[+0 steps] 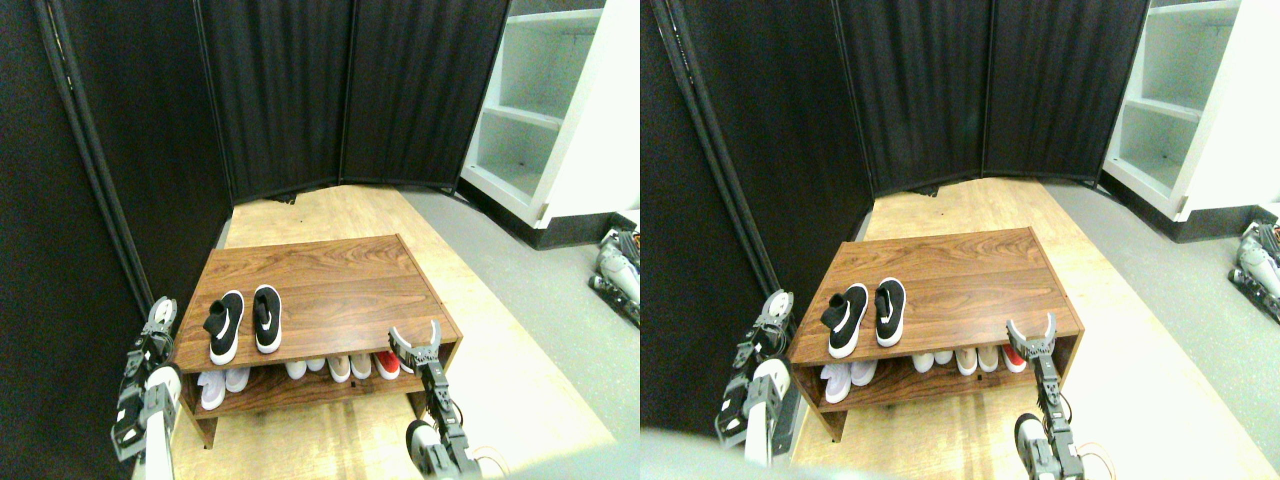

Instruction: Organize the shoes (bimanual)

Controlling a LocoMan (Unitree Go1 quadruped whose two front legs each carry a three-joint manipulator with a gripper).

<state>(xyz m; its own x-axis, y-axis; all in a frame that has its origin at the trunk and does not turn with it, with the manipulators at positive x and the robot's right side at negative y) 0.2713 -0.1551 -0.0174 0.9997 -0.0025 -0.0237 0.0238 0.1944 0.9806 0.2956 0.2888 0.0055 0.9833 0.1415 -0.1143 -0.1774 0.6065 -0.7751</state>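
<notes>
Nearest me, my right pincer [419, 345] hangs released, prongs spread and empty, at the front right corner of the counter [330, 290]. My left pincer [160, 315] sits just off the counter's left edge; whether it is released or clenched I cannot tell. On the shelf under the counter top stand white [222, 385], beige [340, 367] and red shoes [387, 364], none of them mine to move. On the counter's left part, near its front, the two black shoes [245, 322] lie side by side, almost touching, toes toward me. I judge the pair is not yet set; what is left is likely to bring my left arm in close beside them. Beyond the counter stand dark screens [350, 90], and a white shelving unit [540, 110] to its far right.
</notes>
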